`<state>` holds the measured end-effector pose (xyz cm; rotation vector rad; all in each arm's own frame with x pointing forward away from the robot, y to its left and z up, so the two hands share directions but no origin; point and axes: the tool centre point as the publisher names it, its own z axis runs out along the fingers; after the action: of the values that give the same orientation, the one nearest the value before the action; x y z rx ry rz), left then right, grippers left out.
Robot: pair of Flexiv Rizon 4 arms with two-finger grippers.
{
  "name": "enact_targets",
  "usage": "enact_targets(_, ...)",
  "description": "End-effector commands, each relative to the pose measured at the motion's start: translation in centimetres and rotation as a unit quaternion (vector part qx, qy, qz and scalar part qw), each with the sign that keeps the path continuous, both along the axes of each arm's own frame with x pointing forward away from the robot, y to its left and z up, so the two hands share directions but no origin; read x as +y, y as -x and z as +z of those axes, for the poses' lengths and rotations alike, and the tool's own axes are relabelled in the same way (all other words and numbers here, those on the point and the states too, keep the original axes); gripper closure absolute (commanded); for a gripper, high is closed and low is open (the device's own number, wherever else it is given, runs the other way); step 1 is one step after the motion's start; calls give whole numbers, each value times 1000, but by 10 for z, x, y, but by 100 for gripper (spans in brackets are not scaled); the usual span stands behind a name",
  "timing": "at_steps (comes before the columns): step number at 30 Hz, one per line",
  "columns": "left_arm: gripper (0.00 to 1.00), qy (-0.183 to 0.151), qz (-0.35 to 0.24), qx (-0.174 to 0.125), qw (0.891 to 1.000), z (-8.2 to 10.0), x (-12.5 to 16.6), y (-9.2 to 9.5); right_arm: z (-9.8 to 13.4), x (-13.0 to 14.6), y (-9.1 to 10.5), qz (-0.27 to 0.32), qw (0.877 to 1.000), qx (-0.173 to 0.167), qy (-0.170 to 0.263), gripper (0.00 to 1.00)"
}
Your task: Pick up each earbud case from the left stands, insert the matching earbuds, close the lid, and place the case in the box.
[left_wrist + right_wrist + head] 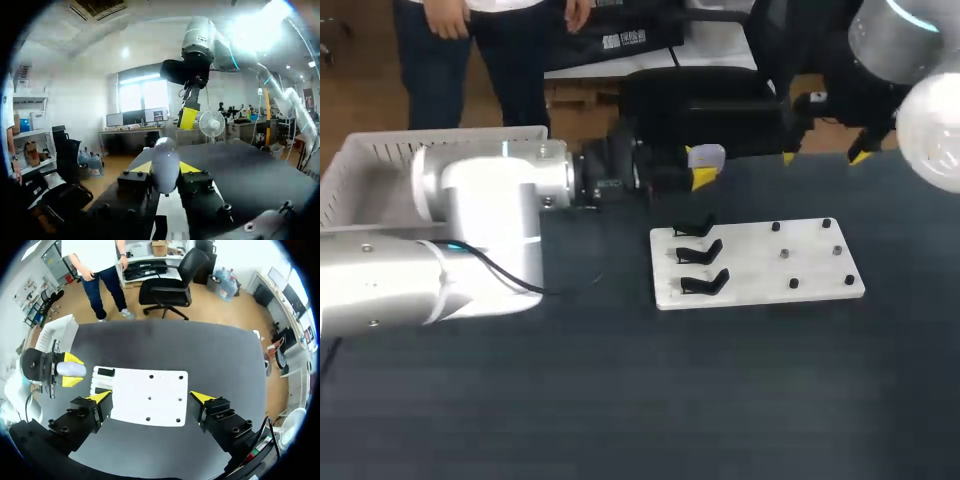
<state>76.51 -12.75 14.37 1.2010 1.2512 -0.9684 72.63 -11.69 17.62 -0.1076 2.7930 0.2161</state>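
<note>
Gripping case (165, 152), left hand (165, 169) (tips half-hidden).

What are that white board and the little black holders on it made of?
The white board looks like matte plastic or painted sheet: flat, even, softly reflective. The black holders seem moulded or printed plastic, thin, curved, matte; too small to be sure.

White board (760, 262), black stands (700, 252); dark table (620, 400); pale case (708, 156).

The silver-white rounded left arm (470, 230) carries a thin black cable; the right hand (150, 399) is black, screw-studded, yellow-tipped.
</note>
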Motion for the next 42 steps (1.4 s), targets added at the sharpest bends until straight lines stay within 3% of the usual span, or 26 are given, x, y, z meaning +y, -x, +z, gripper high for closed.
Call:
enact_targets(1,100,12,83,-21,996,16,75,19,-6,-16,28,-10,999,-39,-12,0)
enact_targets(6,100,-24,140,-40,989,25,141,12,-11,-17,35,-17,1000,-25,-1,0)
enact_targets(7,100,-44,154,-35,986,24,159,9,-12,-17,36,-19,1000,-23,-2,0)
enact_targets(10,100,-59,171,-36,983,24,198,2,-14,-15,38,-21,1000,-14,4,0)
enact_targets(15,100,-67,205,-41,976,21,251,-3,-15,-14,39,-27,1000,-8,9,0)
enact_targets(21,100,-81,252,-21,964,3,302,-19,-13,-15,37,-36,999,-1,22,0)
enact_targets(29,100,-89,269,5,959,-33,331,-36,6,-16,33,-39,998,-4,58,0)
enact_targets(31,100,-69,265,2,962,-44,334,-40,7,-17,33,-40,997,-4,62,0)
enact_targets(42,100,-118,256,38,959,-71,334,-64,6,-14,36,-33,997,4,76,0)
